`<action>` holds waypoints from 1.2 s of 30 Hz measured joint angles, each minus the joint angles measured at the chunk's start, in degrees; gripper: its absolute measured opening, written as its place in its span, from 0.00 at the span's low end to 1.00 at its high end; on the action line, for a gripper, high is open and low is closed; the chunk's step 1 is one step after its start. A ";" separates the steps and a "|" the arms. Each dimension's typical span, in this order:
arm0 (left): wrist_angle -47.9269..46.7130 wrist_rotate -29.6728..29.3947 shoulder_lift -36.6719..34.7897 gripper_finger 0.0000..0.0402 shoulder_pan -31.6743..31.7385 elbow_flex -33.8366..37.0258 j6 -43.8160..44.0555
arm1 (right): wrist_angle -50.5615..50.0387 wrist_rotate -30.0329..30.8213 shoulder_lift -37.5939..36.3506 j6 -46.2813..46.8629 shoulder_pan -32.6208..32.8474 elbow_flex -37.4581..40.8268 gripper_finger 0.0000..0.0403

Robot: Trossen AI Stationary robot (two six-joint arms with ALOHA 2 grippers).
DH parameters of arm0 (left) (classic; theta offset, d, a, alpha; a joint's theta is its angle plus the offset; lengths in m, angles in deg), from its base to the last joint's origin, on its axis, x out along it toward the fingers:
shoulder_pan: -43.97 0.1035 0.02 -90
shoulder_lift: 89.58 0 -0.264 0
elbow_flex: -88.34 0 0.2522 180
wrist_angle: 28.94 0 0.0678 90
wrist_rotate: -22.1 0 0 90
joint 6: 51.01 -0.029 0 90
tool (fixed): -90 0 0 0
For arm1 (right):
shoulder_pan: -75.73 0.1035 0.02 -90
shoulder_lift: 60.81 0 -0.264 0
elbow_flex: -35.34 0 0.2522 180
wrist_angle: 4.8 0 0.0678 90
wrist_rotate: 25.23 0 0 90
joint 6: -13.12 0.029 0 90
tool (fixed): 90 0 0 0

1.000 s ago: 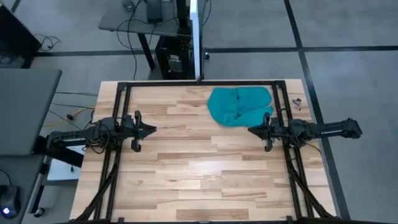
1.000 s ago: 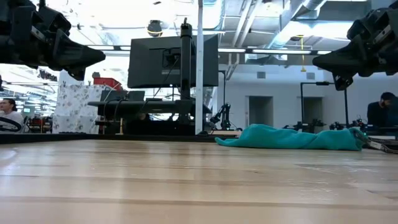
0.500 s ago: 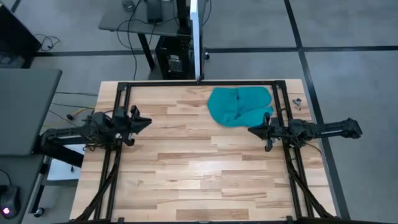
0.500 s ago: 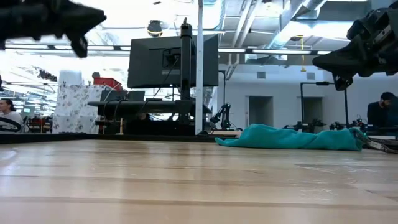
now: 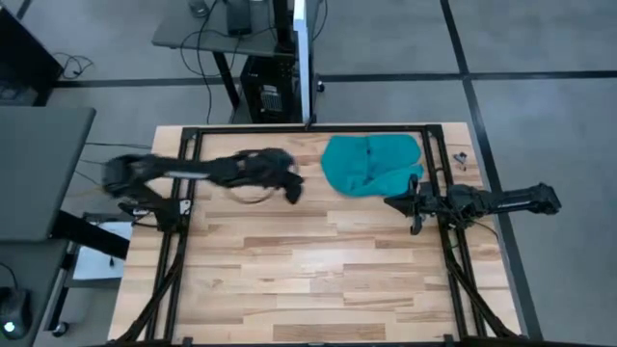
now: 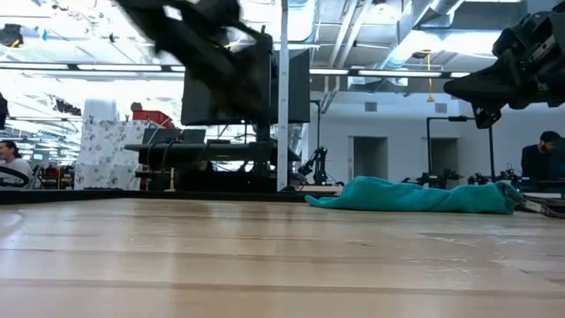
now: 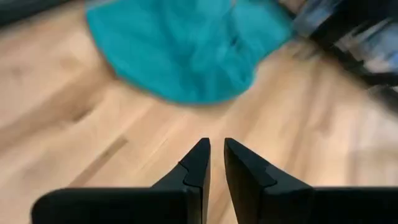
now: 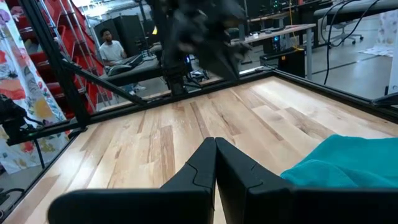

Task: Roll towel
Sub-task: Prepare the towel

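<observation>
Towel: the teal towel (image 5: 371, 165) lies bunched on the table (image 5: 308, 280), at the far right part.
Left gripper: the left gripper (image 5: 292, 183) hovers near the towel, fingers almost together, holding nothing.
Right gripper: the right gripper (image 5: 389, 202) waits just beside the towel, fingers closed, empty.
</observation>
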 joint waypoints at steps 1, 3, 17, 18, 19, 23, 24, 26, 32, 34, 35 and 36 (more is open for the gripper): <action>-1.01 -0.02 3.92 0.08 0.13 -3.92 -0.83 | 0.00 -0.02 0.00 0.00 0.00 0.02 0.00; -3.80 0.12 10.43 0.08 0.56 -11.37 -1.98 | 0.00 0.00 -0.01 0.01 0.00 0.00 0.00; -29.22 0.09 37.47 0.08 5.21 -43.91 -3.88 | -0.02 0.00 -0.02 0.00 0.00 0.00 0.00; -31.51 -0.07 37.74 0.08 5.17 -44.89 -5.23 | 0.00 -0.02 0.00 0.00 0.00 0.00 0.00; -34.35 -0.06 37.98 0.08 5.07 -45.84 -6.34 | -0.01 0.00 -0.02 0.01 0.00 0.00 0.00; -40.93 0.71 37.98 0.08 4.07 -46.47 -9.63 | 0.00 0.00 -0.02 0.01 -0.01 0.01 0.00; -43.18 0.83 37.85 0.08 3.75 -46.47 -10.13 | 0.00 -0.01 0.00 0.01 -0.02 0.01 0.00; -48.64 1.02 37.47 0.08 2.97 -46.47 -11.87 | 0.00 -0.01 -0.02 0.01 -0.02 0.00 0.00; -59.46 0.91 37.49 0.08 -0.55 -46.39 -12.34 | 0.00 0.00 -0.02 0.00 0.00 0.01 0.00; -61.29 0.81 37.55 0.08 -2.66 -46.36 -12.18 | 0.00 -0.02 0.00 0.02 0.00 0.02 0.00; -62.00 0.85 37.57 0.08 -3.88 -46.33 -12.28 | -0.02 0.00 0.00 0.02 0.00 0.02 0.00; -62.56 0.97 37.59 0.08 -5.06 -46.32 -12.55 | 0.00 0.00 -0.02 0.02 -0.02 0.00 0.00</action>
